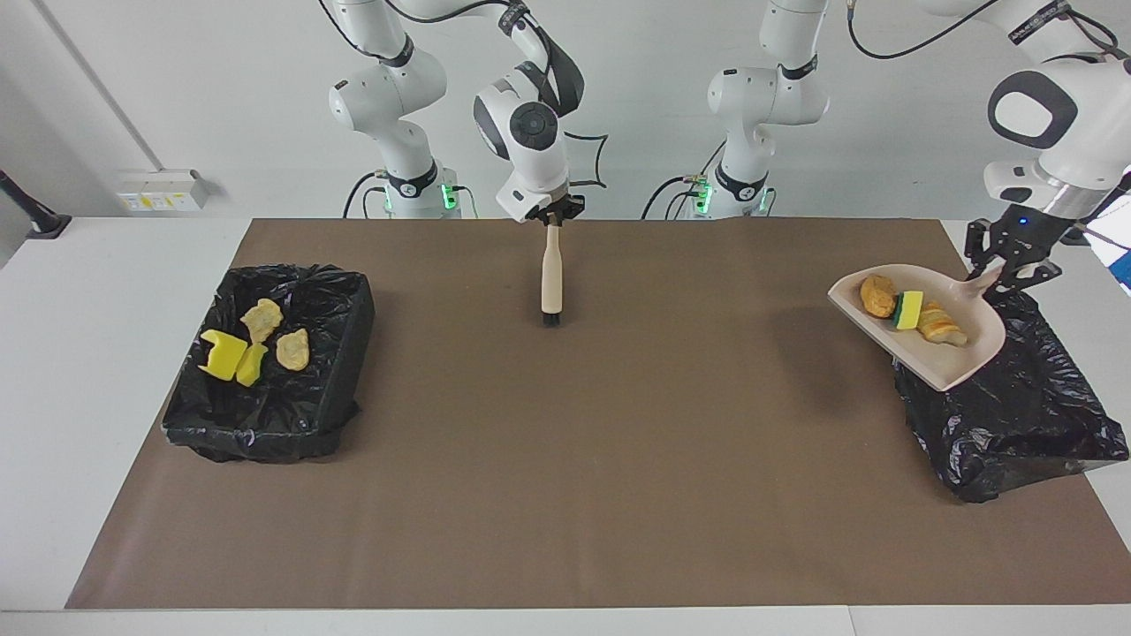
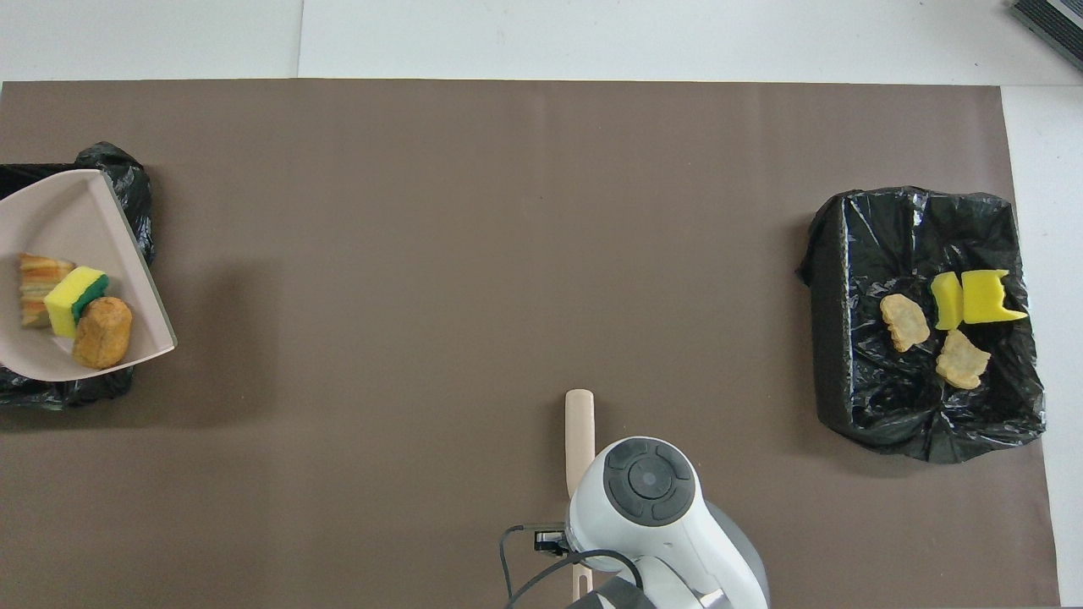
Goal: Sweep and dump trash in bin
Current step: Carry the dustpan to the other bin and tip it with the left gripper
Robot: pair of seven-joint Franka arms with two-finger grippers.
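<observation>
My left gripper [image 1: 1007, 269] is shut on the handle of a beige dustpan [image 1: 950, 367]. It holds the pan in the air, tilted, over the black-lined bin [image 1: 1034, 415] at the left arm's end of the table. Three pieces of trash lie in the pan: a brown lump [image 1: 877, 296], a yellow sponge [image 1: 908, 309] and a striped bread piece [image 1: 938, 325]. From overhead the dustpan [image 2: 68, 211] covers much of that bin [image 2: 110, 169]. My right gripper [image 1: 553, 216] is shut on the brush [image 1: 551, 274], which is roughly level with its bristles down.
A second black-lined bin [image 1: 327, 389] sits at the right arm's end and holds several yellow and tan pieces [image 1: 256, 344]. A brown mat [image 1: 565, 459] covers the table. From overhead the right arm's wrist [image 2: 643, 499] hides its gripper, and only the brush handle [image 2: 579, 427] shows.
</observation>
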